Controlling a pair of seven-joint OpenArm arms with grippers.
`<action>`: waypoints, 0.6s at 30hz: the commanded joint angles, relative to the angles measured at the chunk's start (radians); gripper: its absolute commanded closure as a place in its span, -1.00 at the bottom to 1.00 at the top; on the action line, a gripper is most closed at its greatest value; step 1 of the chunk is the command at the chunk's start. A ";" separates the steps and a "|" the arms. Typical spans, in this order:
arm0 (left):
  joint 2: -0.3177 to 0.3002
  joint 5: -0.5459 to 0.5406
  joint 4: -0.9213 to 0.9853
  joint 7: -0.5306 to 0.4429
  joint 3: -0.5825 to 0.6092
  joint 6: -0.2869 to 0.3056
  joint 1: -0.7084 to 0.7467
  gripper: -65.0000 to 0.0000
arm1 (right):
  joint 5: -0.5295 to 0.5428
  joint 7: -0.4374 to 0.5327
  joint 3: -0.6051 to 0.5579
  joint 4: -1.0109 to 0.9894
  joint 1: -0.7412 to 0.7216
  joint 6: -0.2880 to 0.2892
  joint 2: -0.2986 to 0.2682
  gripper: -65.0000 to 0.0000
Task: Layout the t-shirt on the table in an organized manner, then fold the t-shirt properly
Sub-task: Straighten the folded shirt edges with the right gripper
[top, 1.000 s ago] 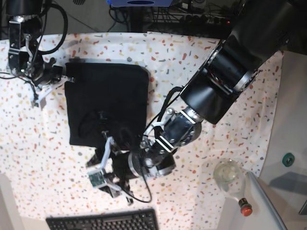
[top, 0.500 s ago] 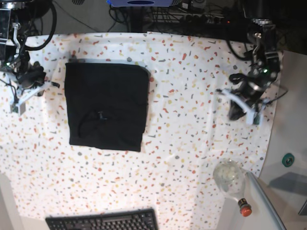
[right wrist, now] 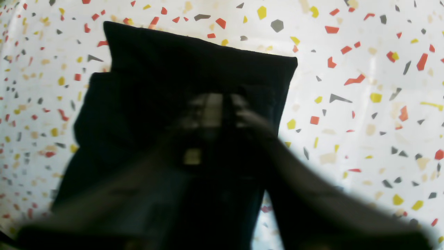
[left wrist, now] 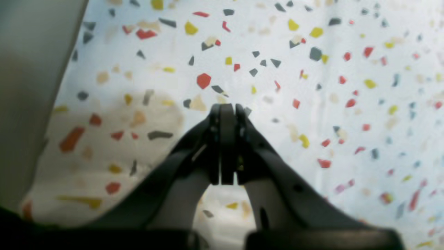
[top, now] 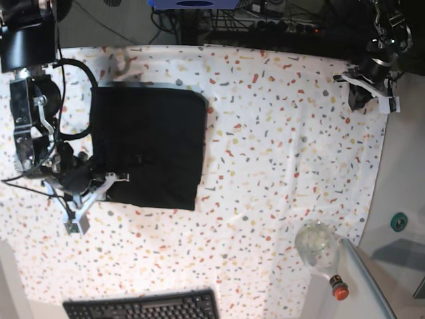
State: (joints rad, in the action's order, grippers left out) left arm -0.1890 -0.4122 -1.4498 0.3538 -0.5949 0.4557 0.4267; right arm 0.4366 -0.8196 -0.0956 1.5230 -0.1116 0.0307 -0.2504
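Observation:
The t-shirt (top: 149, 143) lies on the table (top: 279, 153) as a flat black rectangle, left of centre. My right gripper (top: 106, 183) is at the shirt's near-left edge. In the right wrist view its blurred fingers (right wrist: 208, 107) hang over the t-shirt (right wrist: 194, 59), and their gap is not readable. My left gripper (top: 358, 98) is at the table's far right corner, well away from the shirt. The left wrist view shows the left gripper (left wrist: 227, 107) shut with nothing in it, above bare speckled table (left wrist: 312, 86).
A black keyboard (top: 143, 307) lies at the front edge. A clear glass bottle with a red cap (top: 319, 249) rests at the front right, by a grey ledge. Cables and dark equipment line the back edge.
My left arm has pulled back from the shirt's near edge to the far right corner and shut. My right arm has moved from the far left to the shirt's near-left edge.

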 commanded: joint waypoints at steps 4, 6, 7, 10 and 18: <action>-0.019 -0.034 -0.021 -0.025 -0.033 0.005 0.018 1.00 | 0.006 0.044 -0.023 -0.095 -0.064 -0.002 -0.007 -0.26; -0.019 -0.034 -0.021 -0.025 -0.035 0.005 0.019 1.00 | 0.006 0.081 -0.039 -0.120 -0.067 -0.002 -0.008 -0.20; -0.019 -0.034 -0.019 -0.025 -0.035 0.005 0.019 1.00 | 0.006 0.095 -0.045 -0.132 -0.069 -0.002 -0.008 -0.16; -0.017 -0.034 -0.019 -0.025 -0.035 0.005 0.019 1.00 | 0.006 0.108 -0.066 -0.207 -0.106 -0.002 -0.008 -0.14; -0.017 -0.034 -0.013 -0.025 -0.027 0.005 0.013 1.00 | 0.006 0.188 -0.071 -0.342 -0.147 -0.002 -0.010 0.03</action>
State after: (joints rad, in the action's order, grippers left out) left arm -0.1913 -0.4282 -1.4517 0.3519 -0.6182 0.4557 0.4381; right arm 0.4385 -0.6537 -0.1761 1.1637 -0.2314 0.0261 -0.2504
